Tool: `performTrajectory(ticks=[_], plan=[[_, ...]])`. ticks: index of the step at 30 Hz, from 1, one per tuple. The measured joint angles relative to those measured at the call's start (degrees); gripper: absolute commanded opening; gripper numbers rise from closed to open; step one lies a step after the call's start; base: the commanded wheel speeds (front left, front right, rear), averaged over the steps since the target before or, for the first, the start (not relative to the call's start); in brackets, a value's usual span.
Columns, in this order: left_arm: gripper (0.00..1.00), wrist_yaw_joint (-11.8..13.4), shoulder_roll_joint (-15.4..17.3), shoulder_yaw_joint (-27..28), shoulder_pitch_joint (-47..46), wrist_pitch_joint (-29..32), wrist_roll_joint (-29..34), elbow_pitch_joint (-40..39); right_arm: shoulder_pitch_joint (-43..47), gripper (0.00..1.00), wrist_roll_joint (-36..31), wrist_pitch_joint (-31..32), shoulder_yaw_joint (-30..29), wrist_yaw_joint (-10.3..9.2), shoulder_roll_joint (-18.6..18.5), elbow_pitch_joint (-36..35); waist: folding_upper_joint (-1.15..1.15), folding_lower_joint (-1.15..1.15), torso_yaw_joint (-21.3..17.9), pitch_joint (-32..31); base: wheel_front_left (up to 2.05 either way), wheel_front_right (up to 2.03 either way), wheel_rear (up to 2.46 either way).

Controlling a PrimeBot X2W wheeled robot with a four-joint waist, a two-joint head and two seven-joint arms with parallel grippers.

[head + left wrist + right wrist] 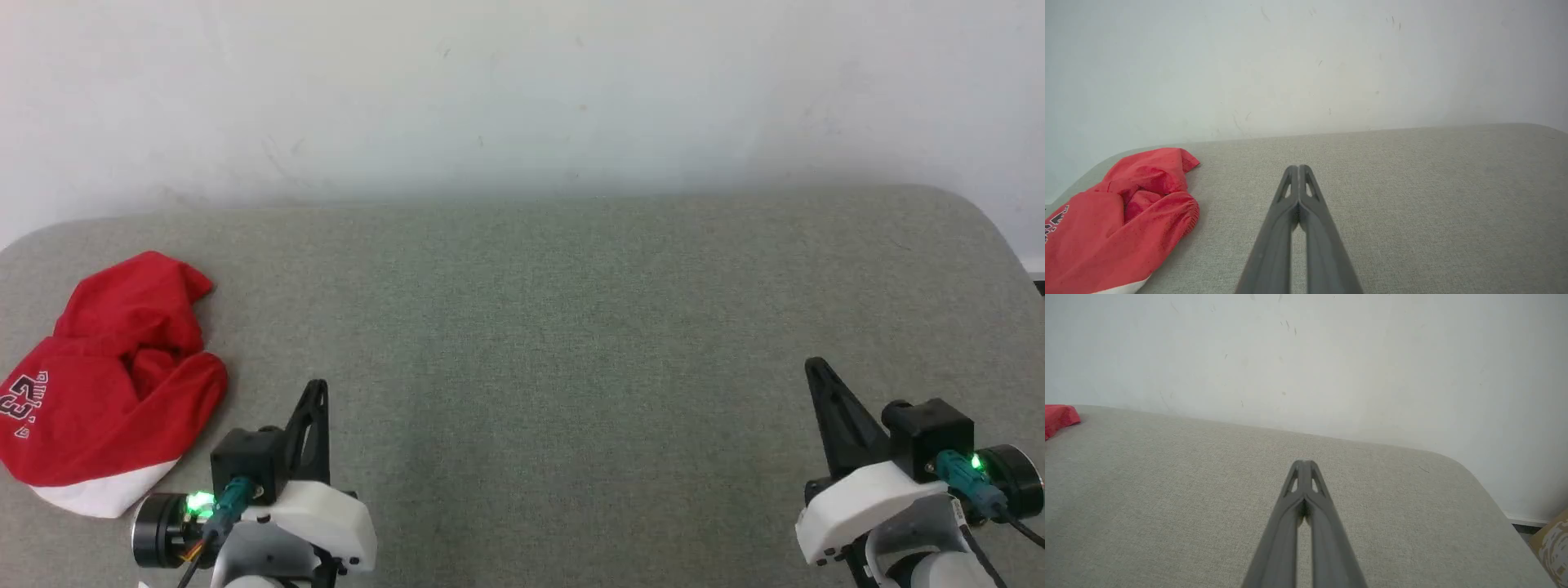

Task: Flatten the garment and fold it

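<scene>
The garment (114,384) is a crumpled red heap with a white edge and part of a dark-and-white print, lying at the far left of the grey table (571,327). In the left wrist view the garment (1118,220) fills the lower left corner. A red tip of the garment (1059,416) peeks in at the left edge of the right wrist view. My left gripper (317,388) is shut and empty, just right of the heap and apart from it, fingertips together (1298,167). My right gripper (814,365) is shut and empty at the lower right (1304,462).
A pale wall (522,90) runs along the table's far edge. The table's rounded right corner (1457,465) drops to the floor, where a cardboard box (1551,543) stands.
</scene>
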Motion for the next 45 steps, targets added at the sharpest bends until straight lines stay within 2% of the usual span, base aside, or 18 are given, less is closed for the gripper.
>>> performTrajectory(ticks=[35,36,45], plan=[[0.0,0.0,0.0,0.0,0.0,0.0,0.0,0.0,0.0,0.0,0.0,0.0,0.0,0.0,0.0,0.0,0.0,0.0,0.0,0.0,0.0,0.0,0.0],[1.0,0.0,0.0,0.0,0.0,0.0,0.0,0.0,0.0,1.0,0.0,0.0,0.0,0.0,0.0,0.0,0.0,0.0,0.0,0.0,0.0,0.0,0.0],[1.0,0.0,0.0,-0.4,0.0,-0.5,-0.6,0.3,0.3,1.0,0.3,-0.3,-0.4,0.0,0.0,0.0,0.0,0.0,-0.1,0.0,0.0,0.0,0.0]])
